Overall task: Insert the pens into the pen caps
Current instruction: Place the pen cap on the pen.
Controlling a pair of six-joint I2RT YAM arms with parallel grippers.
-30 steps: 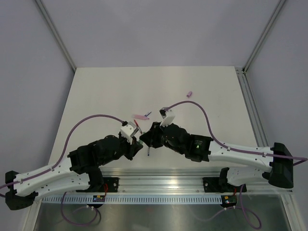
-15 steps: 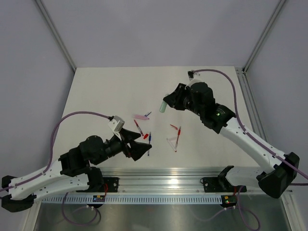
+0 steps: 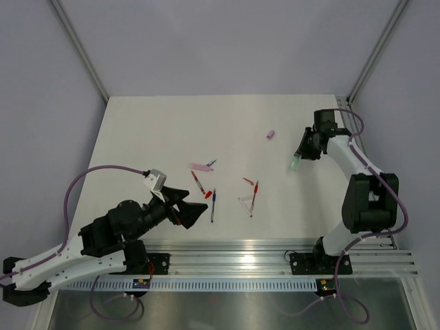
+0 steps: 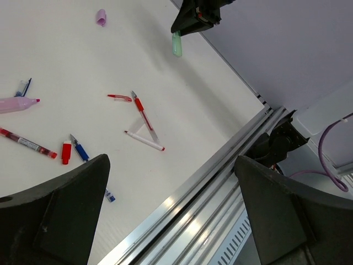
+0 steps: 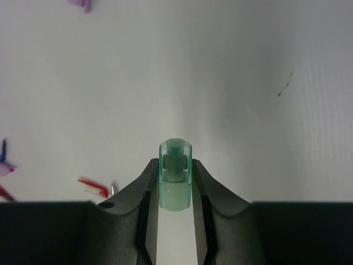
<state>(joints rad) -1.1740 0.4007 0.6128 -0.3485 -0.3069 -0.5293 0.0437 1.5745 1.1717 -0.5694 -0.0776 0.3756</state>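
My right gripper [image 3: 298, 158] [image 5: 175, 185] is shut on a thick green pen [image 3: 294, 165] [image 5: 176, 168] above the right side of the table [image 3: 137, 137]; the pen's clear green end pokes out past the fingertips. The left wrist view also shows this green pen [image 4: 176, 43]. My left gripper [image 3: 193, 208] [image 4: 171, 221] stands open and empty near the front edge, just left of the loose pens. On the table lie a pink pen [image 3: 201, 167], a red pen [image 3: 197, 181], a blue pen [image 3: 213, 204], another red pen [image 3: 255, 193] and a pale pen [image 3: 245, 203]. A lilac cap [image 3: 271, 135] [image 4: 101, 16] lies alone farther back, and a red cap [image 3: 208, 194] [image 4: 66, 152] by the blue pen.
A metal rail [image 3: 275, 244] runs along the table's near edge, right under my left gripper. A small blue cap [image 3: 211, 163] lies beside the pink pen, and a small red piece [image 3: 248, 181] lies by the right-hand red pen. Frame posts stand at the back corners.
The left gripper has opened and risen a little. The right arm has swung from the middle of the table to the far right, carrying the green pen.
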